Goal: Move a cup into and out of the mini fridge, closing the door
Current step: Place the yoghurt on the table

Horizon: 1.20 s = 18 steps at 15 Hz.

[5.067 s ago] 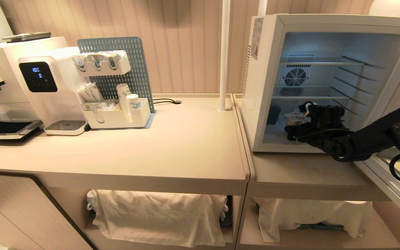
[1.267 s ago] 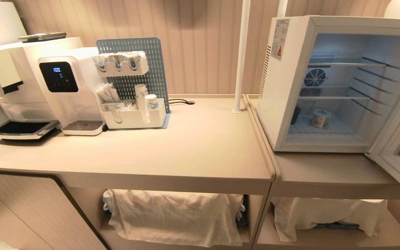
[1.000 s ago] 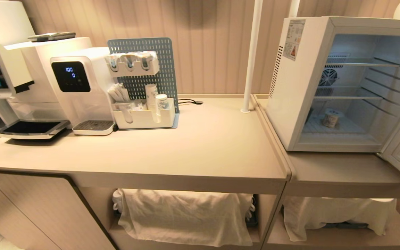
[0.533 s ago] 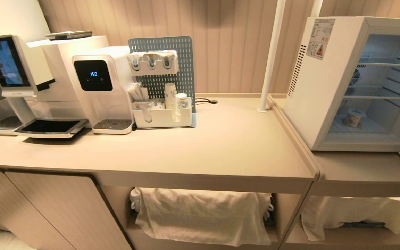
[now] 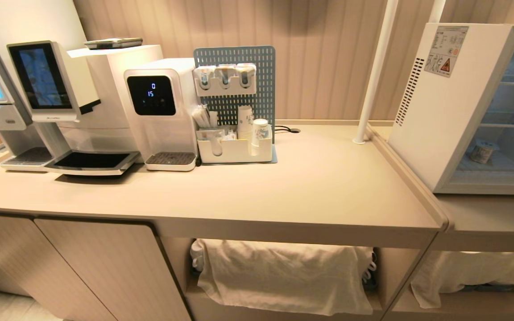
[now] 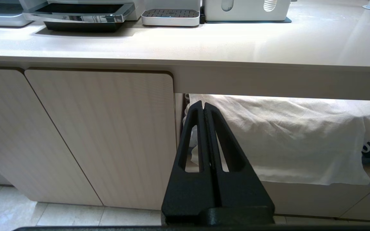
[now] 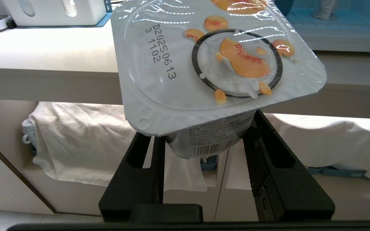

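A beige counter (image 5: 283, 187) is faced. The cup (image 7: 210, 64), base hidden, is clamped between the right gripper (image 7: 204, 144) jaws, foil lid toward the camera; the left gripper (image 6: 203, 110) is pressed together, empty.

Left end effector (image 6: 204, 107) pressed closed; right end effector (image 7: 204, 141) clamps a cup (image 7: 210, 64).

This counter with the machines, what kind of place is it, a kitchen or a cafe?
Probably an office or hotel drinks corner. A coffee machine and a water dispenser stand beside a rack of paper cups, with a small open fridge at the far end.
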{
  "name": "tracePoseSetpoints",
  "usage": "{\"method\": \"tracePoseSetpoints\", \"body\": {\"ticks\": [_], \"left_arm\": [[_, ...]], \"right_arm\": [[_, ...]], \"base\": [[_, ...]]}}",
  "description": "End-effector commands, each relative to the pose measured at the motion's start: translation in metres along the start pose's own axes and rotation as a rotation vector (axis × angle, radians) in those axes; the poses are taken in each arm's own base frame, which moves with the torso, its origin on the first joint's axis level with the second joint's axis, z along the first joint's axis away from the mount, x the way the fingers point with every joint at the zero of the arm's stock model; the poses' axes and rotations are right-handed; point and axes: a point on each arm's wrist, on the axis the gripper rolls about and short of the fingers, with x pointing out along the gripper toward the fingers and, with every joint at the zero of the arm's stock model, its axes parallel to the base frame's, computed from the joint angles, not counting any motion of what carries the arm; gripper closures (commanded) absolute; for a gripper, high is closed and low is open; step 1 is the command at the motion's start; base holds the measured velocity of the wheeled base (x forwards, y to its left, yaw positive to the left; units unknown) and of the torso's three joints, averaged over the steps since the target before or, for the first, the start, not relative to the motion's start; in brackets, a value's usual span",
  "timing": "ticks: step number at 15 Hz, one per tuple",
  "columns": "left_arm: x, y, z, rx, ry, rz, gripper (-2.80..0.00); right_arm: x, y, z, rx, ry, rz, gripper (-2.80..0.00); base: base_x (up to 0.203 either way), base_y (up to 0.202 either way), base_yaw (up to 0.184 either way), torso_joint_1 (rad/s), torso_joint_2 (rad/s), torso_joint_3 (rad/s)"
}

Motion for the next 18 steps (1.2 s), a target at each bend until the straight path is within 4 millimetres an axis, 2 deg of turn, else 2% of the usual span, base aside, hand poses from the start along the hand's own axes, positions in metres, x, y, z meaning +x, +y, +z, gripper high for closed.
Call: {"method": "tracePoseSetpoints", "body": {"ticks": [1, 18], "left_arm": [[0.0000, 0.0000, 0.0000, -0.001, -0.001, 0.000, 0.00], [0.0000, 0.0000, 0.0000, -0.001, -0.001, 0.000, 0.00]], "right_arm": [[0.0001, 0.0000, 0.0000, -0.001, 0.002, 0.000, 0.00], [0.0002, 0.0000, -0.0001, -0.001, 0.005, 0.000, 0.00]], "base": [[0.000, 0.073, -0.018, 0.003, 0.00, 0.002], [0.000, 0.000, 0.000, 0.000, 0.00, 0.000]]}}
